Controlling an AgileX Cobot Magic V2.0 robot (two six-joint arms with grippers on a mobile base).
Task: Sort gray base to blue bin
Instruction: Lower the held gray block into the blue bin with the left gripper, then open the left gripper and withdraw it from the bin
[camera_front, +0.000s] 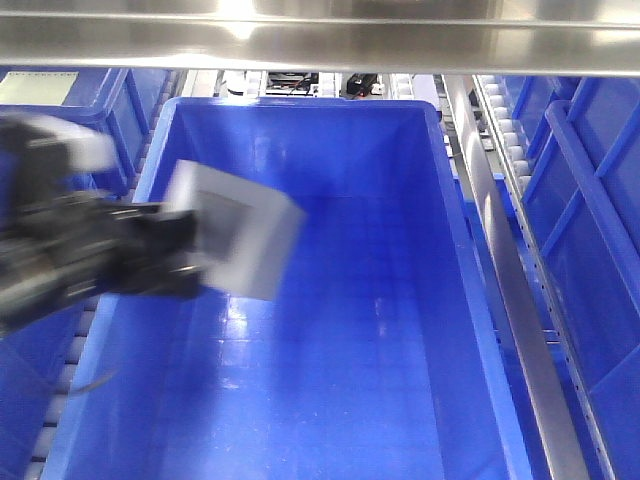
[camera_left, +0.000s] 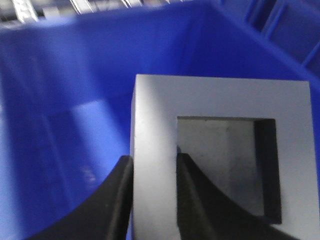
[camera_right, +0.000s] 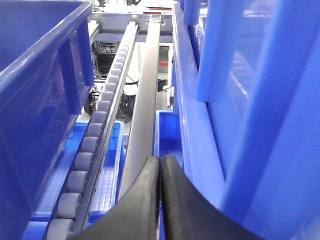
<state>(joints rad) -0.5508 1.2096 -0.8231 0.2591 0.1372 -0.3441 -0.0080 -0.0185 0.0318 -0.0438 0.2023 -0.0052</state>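
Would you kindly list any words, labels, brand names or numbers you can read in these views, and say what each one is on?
None can be read.
gray base, held in the left tool: plain faces, no marking.
blue bin: no label visible on its walls.
right tool, shut: no lettering.
Roller track: no markings.

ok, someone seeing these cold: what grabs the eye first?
The gray base, pale against all the blue, held over the left side of the open blue bin that fills the front view. The left gripper pinches one wall of the block, one finger inside the square recess and the other outside. The right gripper is shut on nothing, pointing along a roller track between bins.
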